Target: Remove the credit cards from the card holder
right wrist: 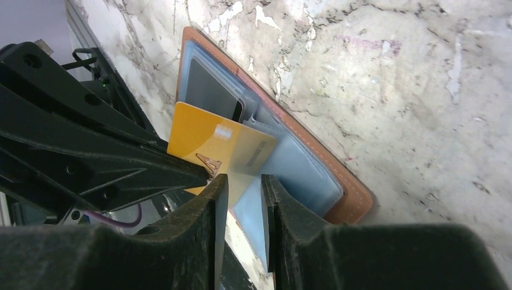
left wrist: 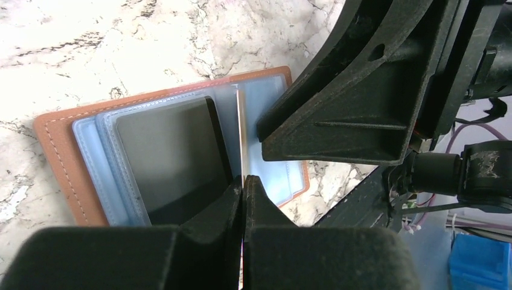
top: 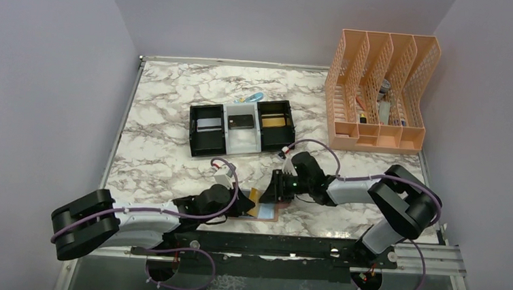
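Well, the job looks partly done from where I stand. Over in the tray on the marble table, a silvery card, a black card and a yellow card lie one to each compartment, so I'd judge those are already out.

Close by the arms, the card holder lies open and flat near the table's front edge, between the two grippers. The left gripper has its fingers pinched together on the edge of a gold card. That card stands up out of the pale blue pockets, mostly free. The right gripper is just beside it, fingers a little apart, with a blue pocket leaf and the card's lower corner in the gap. I can't tell whether it presses on either.

By my reckoning, what is left is to get this gold card clear, then the dark card tucked in a sleeve of the holder.

From above, the grippers cover most of the holder. Whether more cards sit under the blue leaves is hidden, and the gold card's print is too small to read.
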You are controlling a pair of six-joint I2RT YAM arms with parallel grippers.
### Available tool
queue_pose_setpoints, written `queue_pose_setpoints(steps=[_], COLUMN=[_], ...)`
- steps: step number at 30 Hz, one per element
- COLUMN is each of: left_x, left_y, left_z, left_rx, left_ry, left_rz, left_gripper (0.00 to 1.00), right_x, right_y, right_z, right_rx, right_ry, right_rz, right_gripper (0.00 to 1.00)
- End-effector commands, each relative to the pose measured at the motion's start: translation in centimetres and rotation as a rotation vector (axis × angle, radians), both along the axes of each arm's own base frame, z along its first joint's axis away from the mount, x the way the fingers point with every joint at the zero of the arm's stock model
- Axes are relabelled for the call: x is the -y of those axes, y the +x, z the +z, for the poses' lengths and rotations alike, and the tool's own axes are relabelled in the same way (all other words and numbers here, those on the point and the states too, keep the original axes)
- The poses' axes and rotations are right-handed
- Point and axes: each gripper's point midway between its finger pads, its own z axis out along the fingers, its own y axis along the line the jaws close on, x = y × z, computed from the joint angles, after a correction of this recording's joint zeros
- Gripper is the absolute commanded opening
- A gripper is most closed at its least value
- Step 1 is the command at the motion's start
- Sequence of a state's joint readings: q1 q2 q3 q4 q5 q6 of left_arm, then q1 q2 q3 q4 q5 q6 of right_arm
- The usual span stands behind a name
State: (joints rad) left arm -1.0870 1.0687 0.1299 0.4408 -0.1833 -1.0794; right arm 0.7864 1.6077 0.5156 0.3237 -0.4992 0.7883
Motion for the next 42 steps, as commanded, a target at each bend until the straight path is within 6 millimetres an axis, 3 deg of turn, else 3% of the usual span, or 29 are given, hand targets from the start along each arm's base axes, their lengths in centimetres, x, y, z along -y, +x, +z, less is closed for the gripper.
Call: queue_pose_setpoints(steps=[1,5,10,14,19,23,33,37,40,42], left_x=[0.3,-0.4,-2.4,-3.1,-3.9,-5.0,-7.5,-8.8,-9.2,-9.0], left_y=[0.2,0.7,1.3,1.5,2.2,2.9,4.6,5.4,5.5,5.4], left_z=[1.1,1.4,1.2,2.7,6.5,6.9,6.9,6.5,5.8,5.9], left_rx=[0.013,0.037,0.048,0.081,0.147,0.188,0.142,0.115,0.113,0.115], left_ry=[-0.047,-0.017,0.158,0.165,0.227,0.307,0.246,0.195,0.14,0.089], left_rz=[0.011,0.037,0.065,0.077,0.072,0.079,0.093,0.119,0.17,0.185], left_gripper=[0.0,0.0,0.0,0.0,0.0,0.0,0.0,0.0,0.0,0.0], right_x=[2.7,2.5,2.4,2.1,1.8,0.7,-1.7,-4.3,-4.1,-2.9], right_y=[-0.3,0.0,0.5,0.5,1.2,1.2,2.0,0.0,-0.6,-0.2], right_z=[-2.5,-1.3,0.5,2.3,4.3,5.9,4.8,3.4,1.5,0.1], right_rx=[0.009,0.05,0.102,0.133,0.137,0.132,0.076,0.052,0.014,0.014], right_ry=[-0.133,-0.115,-0.092,-0.054,-0.007,0.12,0.067,0.066,0.04,-0.04], right_rz=[-0.058,-0.054,-0.049,-0.034,-0.104,-0.126,-0.175,-0.033,-0.031,-0.085], right_gripper=[0.29,0.29,0.29,0.3,0.31,0.31,0.31,0.32,0.32,0.32])
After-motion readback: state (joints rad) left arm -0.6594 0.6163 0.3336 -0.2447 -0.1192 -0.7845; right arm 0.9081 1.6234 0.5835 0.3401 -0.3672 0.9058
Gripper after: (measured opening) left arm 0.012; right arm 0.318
